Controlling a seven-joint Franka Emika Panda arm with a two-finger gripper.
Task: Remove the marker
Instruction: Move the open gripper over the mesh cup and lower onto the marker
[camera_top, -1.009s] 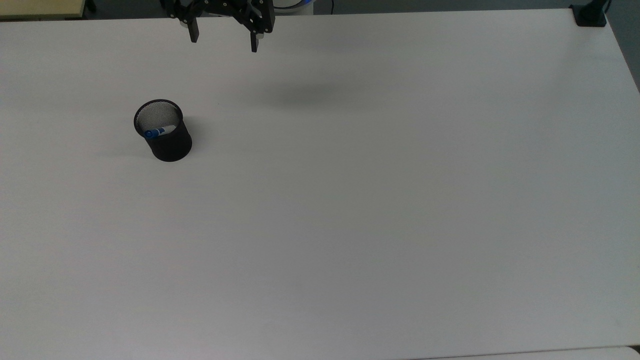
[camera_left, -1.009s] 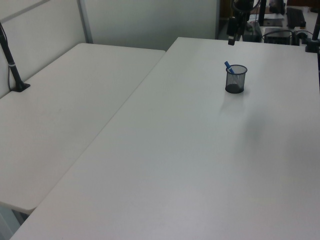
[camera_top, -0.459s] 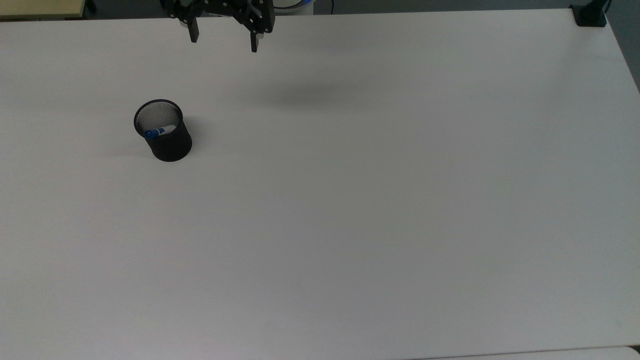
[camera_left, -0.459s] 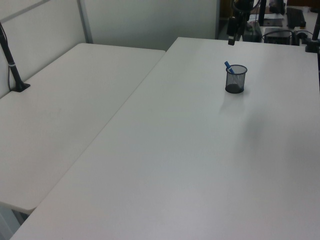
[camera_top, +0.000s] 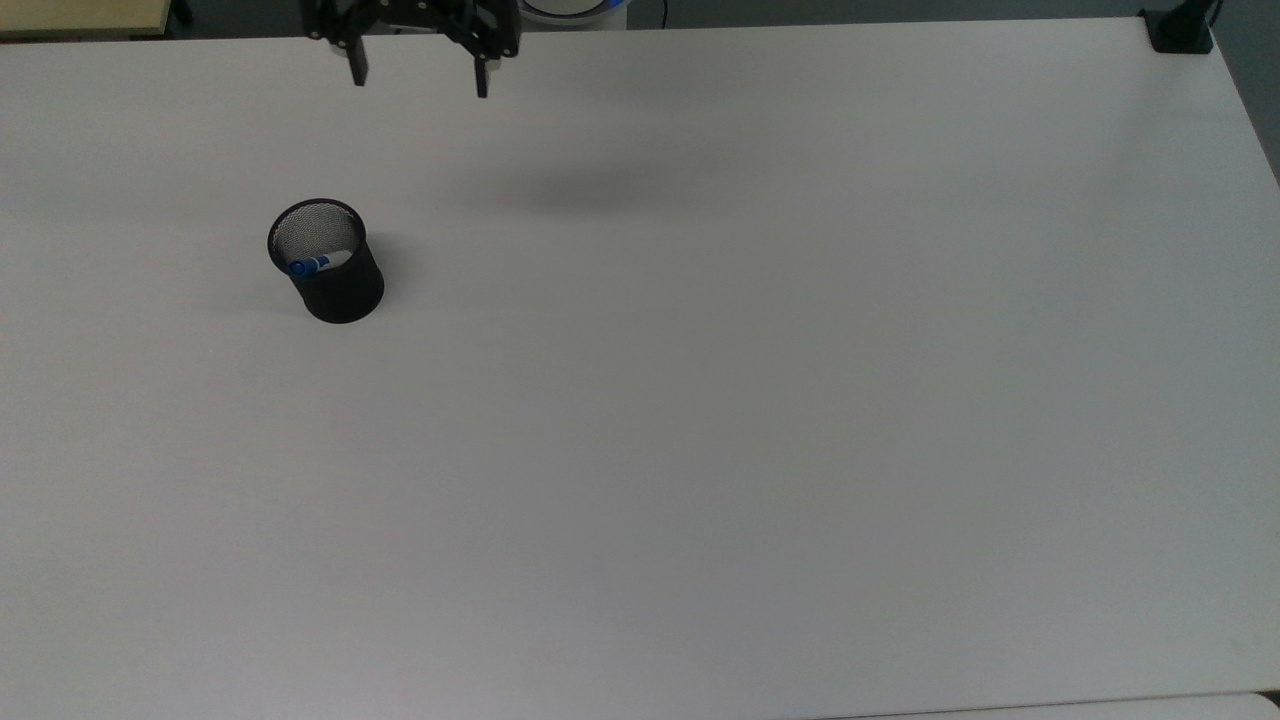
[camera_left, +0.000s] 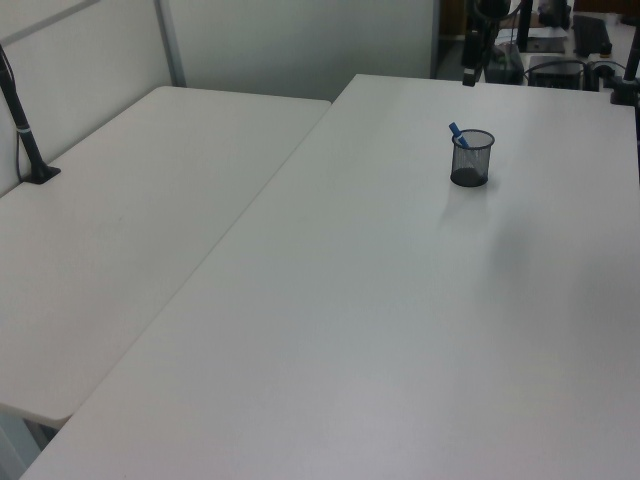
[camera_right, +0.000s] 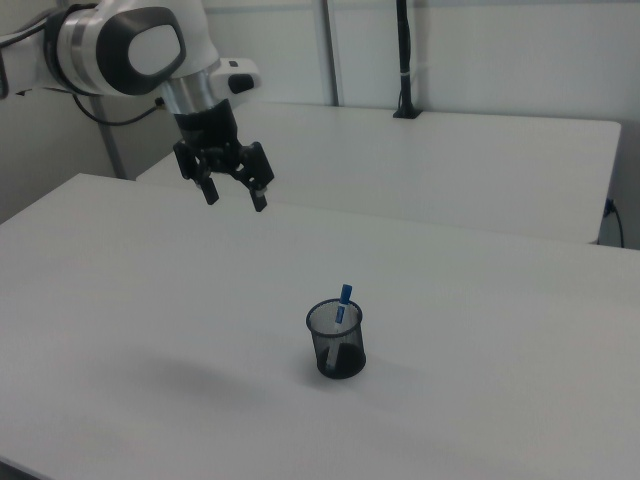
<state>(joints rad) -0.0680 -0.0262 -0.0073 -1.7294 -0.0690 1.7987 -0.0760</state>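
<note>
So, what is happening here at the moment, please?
A robot arm's gripper hangs open above the white table, holding nothing. A black mesh cup stands on the table, apart from the gripper. The marker leans inside the cup, its blue end poking above the rim. The marker is not yet removed.

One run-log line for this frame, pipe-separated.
phase: approach | claw: open, empty, raised above table | marker: upright in black mesh cup, untouched | table
</note>
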